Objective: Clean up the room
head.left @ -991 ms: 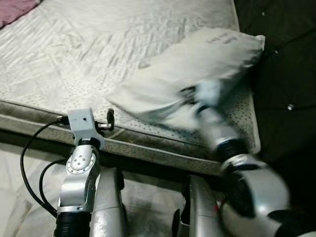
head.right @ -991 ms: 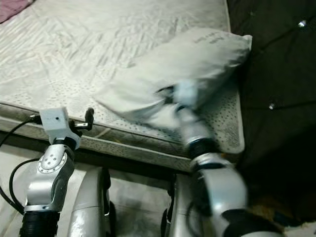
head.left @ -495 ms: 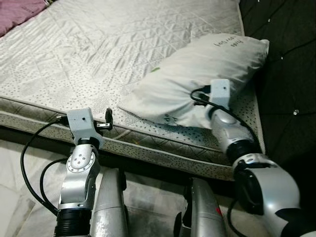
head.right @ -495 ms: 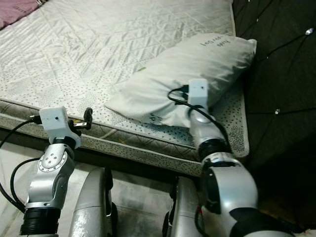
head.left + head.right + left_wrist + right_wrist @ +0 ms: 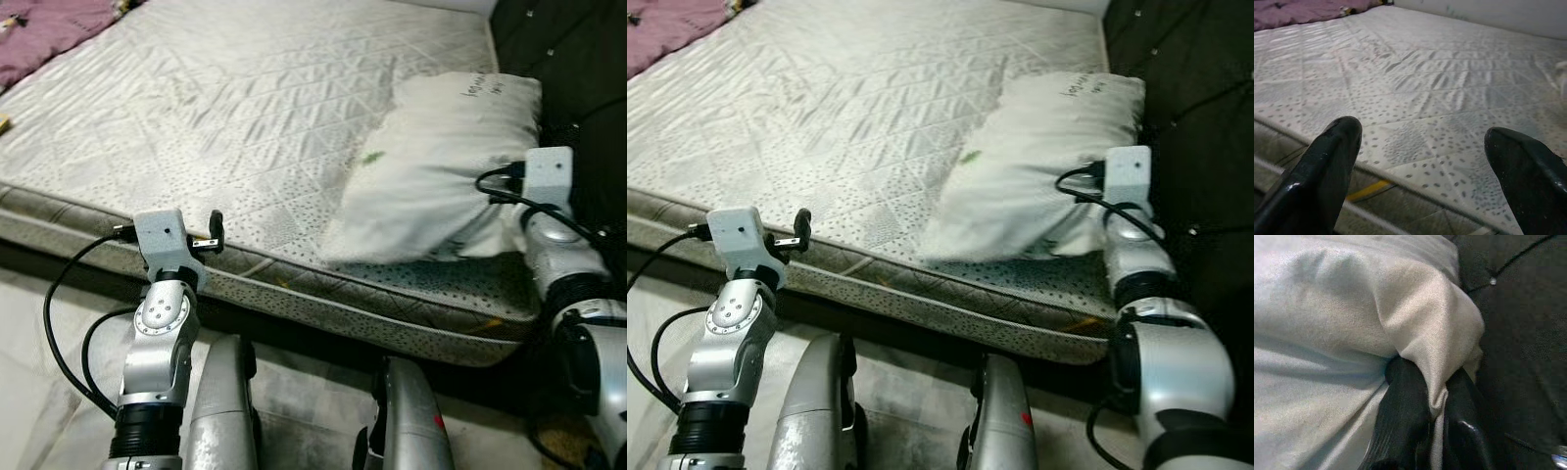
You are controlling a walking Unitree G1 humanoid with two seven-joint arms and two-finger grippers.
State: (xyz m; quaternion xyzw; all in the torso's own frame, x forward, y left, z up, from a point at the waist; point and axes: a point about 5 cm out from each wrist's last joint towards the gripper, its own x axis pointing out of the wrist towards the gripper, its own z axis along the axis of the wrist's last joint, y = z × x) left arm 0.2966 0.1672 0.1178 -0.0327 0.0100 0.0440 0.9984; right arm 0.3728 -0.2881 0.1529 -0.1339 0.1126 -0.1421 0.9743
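Right gripper [image 5: 1432, 431], jaws pinched on a fold of the plump white fabric pillow [image 5: 436, 181] at the right near corner of the grey quilted mattress [image 5: 245, 108]; left gripper [image 5: 1430, 171] hovers at the near edge, jaws spread apart.

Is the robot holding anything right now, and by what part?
Yes. The right gripper pinches the white pillow by a fold of fabric at its corner nearest the dark headboard. The left gripper is open, holding nothing.

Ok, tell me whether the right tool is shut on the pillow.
Shut on it: the right tool pinches a fold of the pillow between its black fingers.
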